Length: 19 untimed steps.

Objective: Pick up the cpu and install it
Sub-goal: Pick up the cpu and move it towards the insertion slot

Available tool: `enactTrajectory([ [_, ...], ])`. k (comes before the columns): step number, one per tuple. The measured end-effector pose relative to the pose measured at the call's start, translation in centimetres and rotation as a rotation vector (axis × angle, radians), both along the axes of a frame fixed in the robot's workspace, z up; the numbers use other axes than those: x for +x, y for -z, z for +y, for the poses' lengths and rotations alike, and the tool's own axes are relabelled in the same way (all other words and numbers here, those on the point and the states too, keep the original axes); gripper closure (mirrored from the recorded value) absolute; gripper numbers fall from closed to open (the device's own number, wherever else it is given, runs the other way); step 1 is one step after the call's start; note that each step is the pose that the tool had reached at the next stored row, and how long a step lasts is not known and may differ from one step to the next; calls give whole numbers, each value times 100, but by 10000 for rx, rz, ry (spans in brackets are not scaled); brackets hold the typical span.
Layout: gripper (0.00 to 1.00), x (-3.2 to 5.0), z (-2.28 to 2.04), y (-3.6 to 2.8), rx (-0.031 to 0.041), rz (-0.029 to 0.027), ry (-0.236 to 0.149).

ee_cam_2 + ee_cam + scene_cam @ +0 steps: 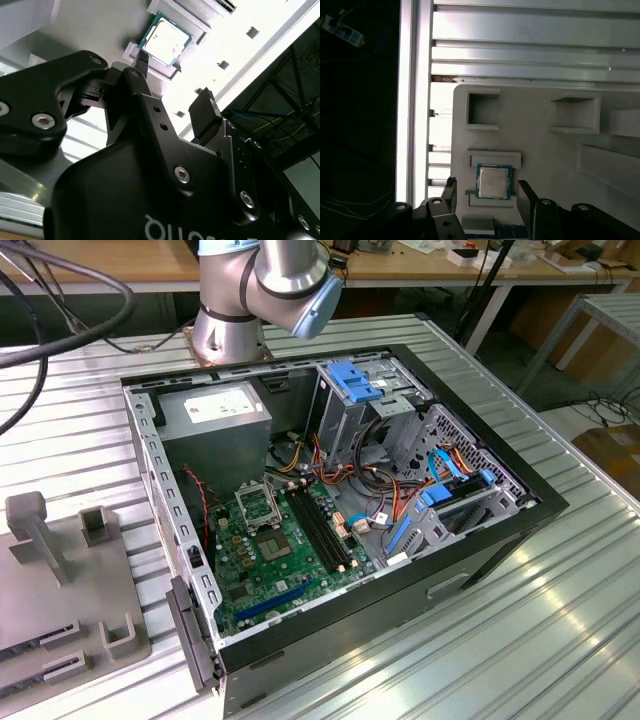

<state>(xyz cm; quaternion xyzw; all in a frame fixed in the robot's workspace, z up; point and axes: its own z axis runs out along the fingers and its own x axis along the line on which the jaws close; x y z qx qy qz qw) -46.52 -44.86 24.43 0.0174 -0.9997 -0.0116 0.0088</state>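
The cpu (493, 181) is seen lying flat, metal top up, in a shallow framed nest (494, 158) of a pale grey fixture plate (540, 145), and it is placed between the two black fingers (526, 195) of the gripper (487, 184), one finger standing off each of two opposite edges. The fingers are spread wide and nothing is clamped; a gap is left between each tip and the chip, so the cpu is not yet gripped. In the second wrist view the cpu (165, 38) is shown just beyond the fingertips (204, 107), with the gripper (174, 77) hanging above it and the tip of one finger lined up with the chip's near edge. Further out from the fingers, past the nest, two empty square pockets (482, 110) are formed in the same plate, and beyond them a ribbed metal table (520, 30) is seen. In the exterior view the arm (265, 280) is mounted behind an open computer case (330, 520), in which the green motherboard (285, 555) and its socket frame (255, 502) are exposed, and the fixture plate (50, 590) is laid at the exterior view's left
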Motion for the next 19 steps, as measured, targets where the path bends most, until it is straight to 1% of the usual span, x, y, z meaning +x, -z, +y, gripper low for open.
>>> enactTrajectory([
  [3, 40, 16, -1, 26, -26, -1, 2],
  [4, 40, 17, -1, 28, -51, -1, 3],
  [5, 40, 17, -2, 27, -60, 0, 2],
  [11, 40, 17, -1, 29, -64, -1, 3],
  [14, 40, 17, -3, 40, -63, -2, 5],
  [18, 40, 21, -4, 90, -67, -2, 1],
  [19, 40, 26, -5, 129, -68, -2, 0],
])
